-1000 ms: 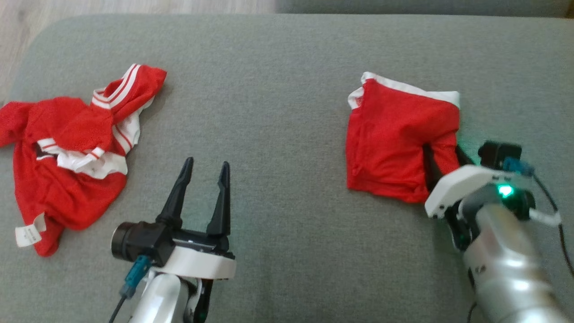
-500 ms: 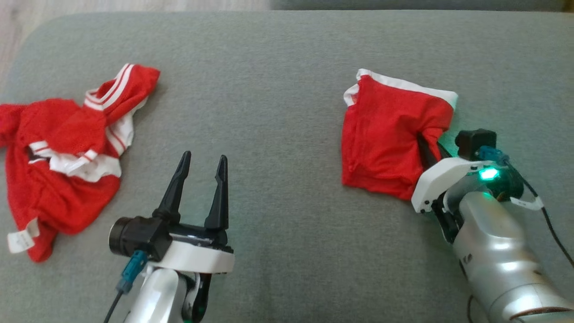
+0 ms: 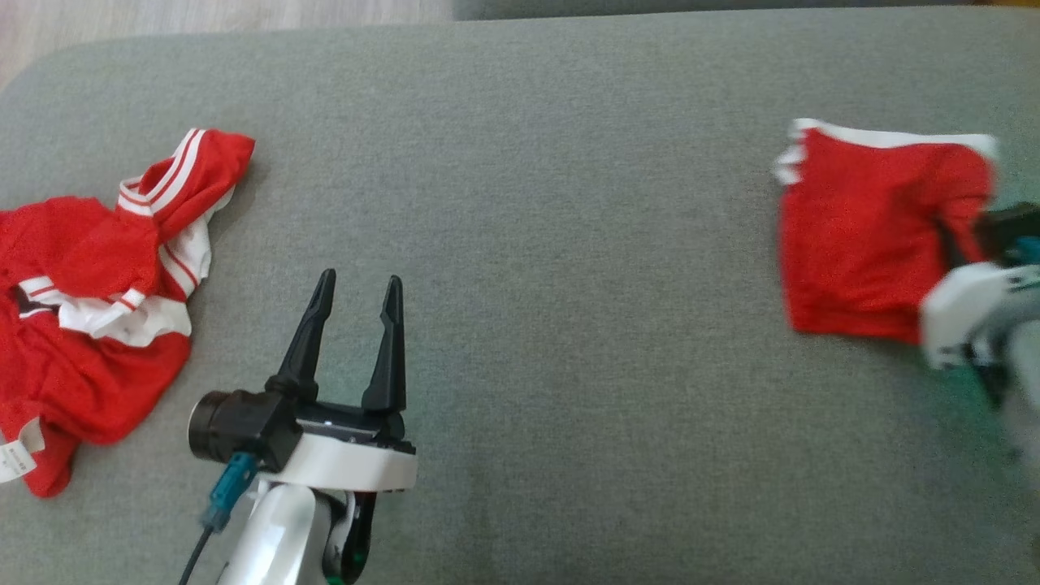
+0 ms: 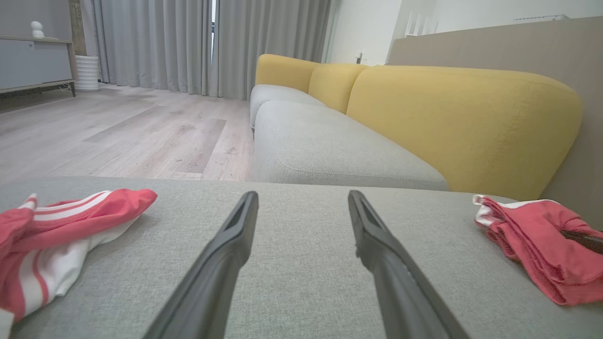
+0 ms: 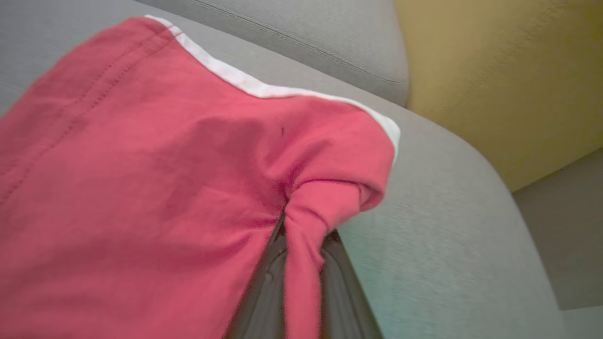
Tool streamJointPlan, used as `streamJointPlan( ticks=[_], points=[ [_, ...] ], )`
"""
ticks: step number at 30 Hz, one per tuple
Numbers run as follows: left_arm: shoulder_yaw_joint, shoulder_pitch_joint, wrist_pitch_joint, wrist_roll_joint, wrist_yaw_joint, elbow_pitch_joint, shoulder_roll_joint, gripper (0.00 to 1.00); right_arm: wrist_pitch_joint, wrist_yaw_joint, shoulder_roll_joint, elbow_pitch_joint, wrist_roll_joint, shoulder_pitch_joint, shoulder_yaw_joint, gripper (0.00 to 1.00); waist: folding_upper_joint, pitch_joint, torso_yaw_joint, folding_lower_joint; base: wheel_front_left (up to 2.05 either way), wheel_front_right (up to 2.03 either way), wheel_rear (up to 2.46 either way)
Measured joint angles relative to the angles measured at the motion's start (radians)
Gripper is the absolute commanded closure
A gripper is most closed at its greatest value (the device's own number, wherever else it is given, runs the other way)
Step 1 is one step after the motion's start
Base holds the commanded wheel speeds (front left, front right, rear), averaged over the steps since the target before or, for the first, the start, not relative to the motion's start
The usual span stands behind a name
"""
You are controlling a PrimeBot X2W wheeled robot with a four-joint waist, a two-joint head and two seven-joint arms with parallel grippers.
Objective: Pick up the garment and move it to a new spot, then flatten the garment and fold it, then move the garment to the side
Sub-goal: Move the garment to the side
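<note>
Right tool (image 5: 304, 242): clamped on garment (image 3: 861, 236) edge; left tool (image 3: 359, 278): spread, well apart

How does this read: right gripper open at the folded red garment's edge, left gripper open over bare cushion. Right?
Not quite. The right gripper is shut, pinching the edge of the folded red garment, as the right wrist view shows. The left gripper is open over bare cushion.

Wide stretch of bare grey cushion (image 3: 569, 325) across frame centre, straight ahead of my left gripper (image 3: 359, 280). Crumpled red-and-white garment (image 3: 81, 325) blocks left edge; folded red garment (image 3: 861, 244) blocks right edge.
</note>
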Motion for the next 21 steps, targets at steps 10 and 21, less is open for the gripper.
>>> streamJointPlan(
  ticks=[10, 21],
  points=[
    [0.013, -0.001, 0.0, 0.0, -0.01, -0.002, 0.0, 0.0, 0.012, 0.0, -0.177, 0.036, 0.016, -0.008, 0.027, 1.0, 0.0, 0.041, 0.032, 0.0, 0.0, 0.0, 0.0],
    [0.035, -0.028, 0.0, 0.003, -0.021, -0.007, 0.0, 0.0, 0.015, 0.0, -0.282, 0.042, 0.019, -0.074, -0.001, 1.0, 0.0, 0.087, 0.05, 0.0, 0.0, 0.0, 0.0]
  ],
)
